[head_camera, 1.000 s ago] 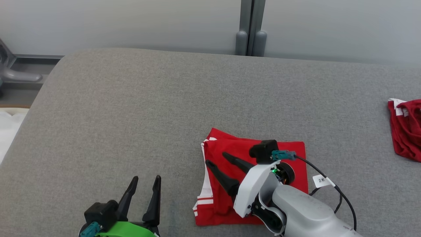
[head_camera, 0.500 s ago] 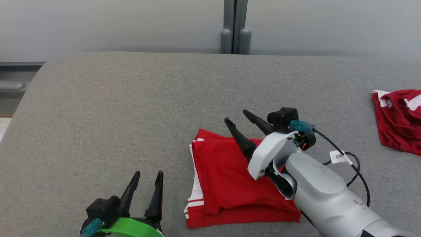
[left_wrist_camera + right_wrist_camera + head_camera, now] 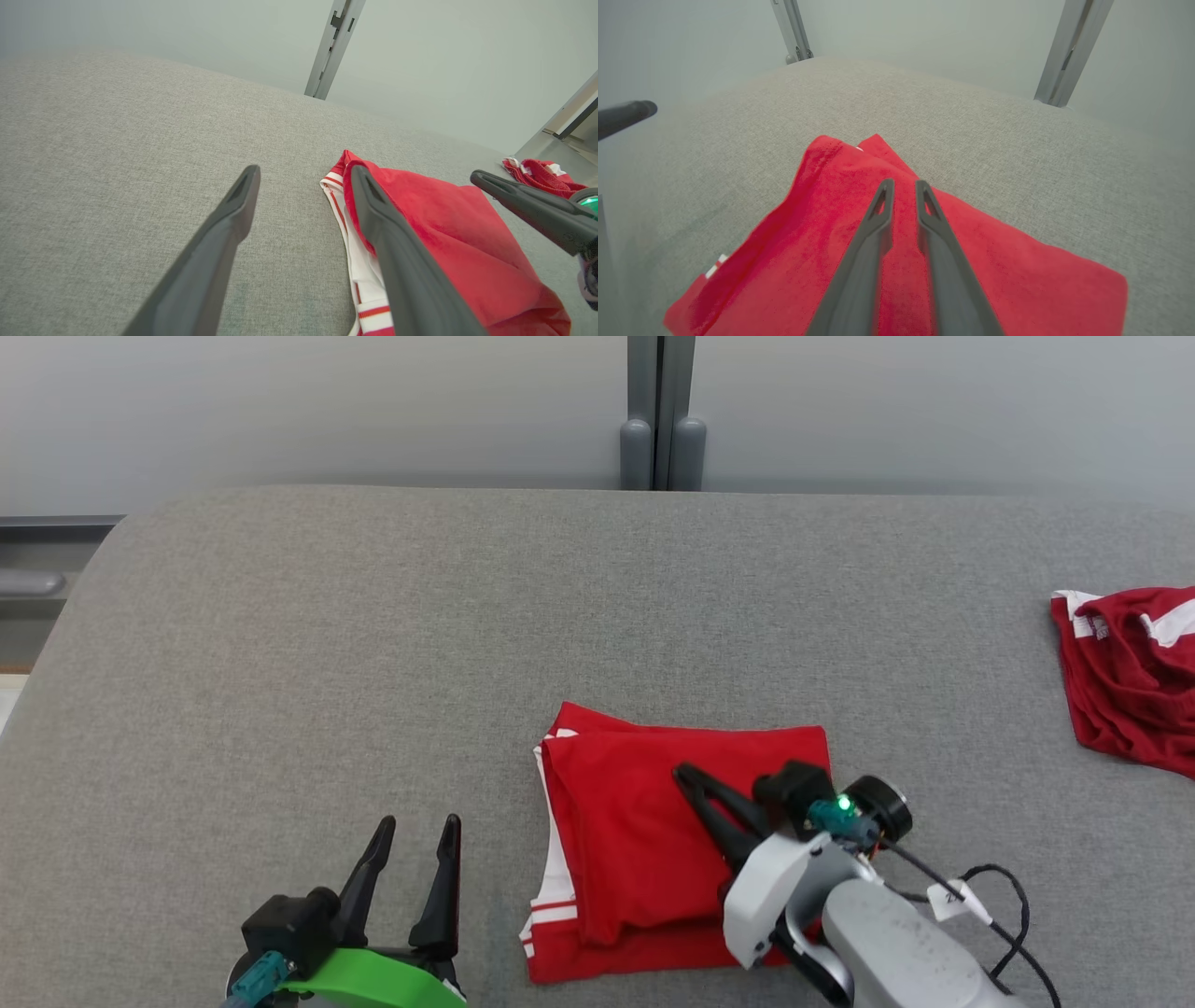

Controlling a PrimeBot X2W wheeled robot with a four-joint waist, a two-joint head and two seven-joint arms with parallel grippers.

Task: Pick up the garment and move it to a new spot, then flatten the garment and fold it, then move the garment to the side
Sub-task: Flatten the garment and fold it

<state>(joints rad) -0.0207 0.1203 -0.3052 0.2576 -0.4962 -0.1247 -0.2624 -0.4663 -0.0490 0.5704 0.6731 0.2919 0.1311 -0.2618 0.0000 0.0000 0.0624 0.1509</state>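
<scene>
Right fingers (image 3: 880,228) nearly pressed together over folded red garment (image 3: 817,214), contact unclear | left fingers (image 3: 378,224) spread wide, empty, near-left above tabletop (image 3: 117,140) | head view: second red garment (image 3: 1130,672) far right

The folded garment (image 3: 644,831) lies on the bench (image 3: 373,616) beneath the right end effector (image 3: 686,775). The left end effector (image 3: 420,823) is to the left of the garment. A second garment (image 3: 1130,681) lies well apart, far right of both.

The folded garment (image 3: 644,821) is bright red with white stripes along one edge, on a speckled grey bench (image 3: 373,644). The left hand (image 3: 418,821) is black with a green cuff (image 3: 373,982).
</scene>
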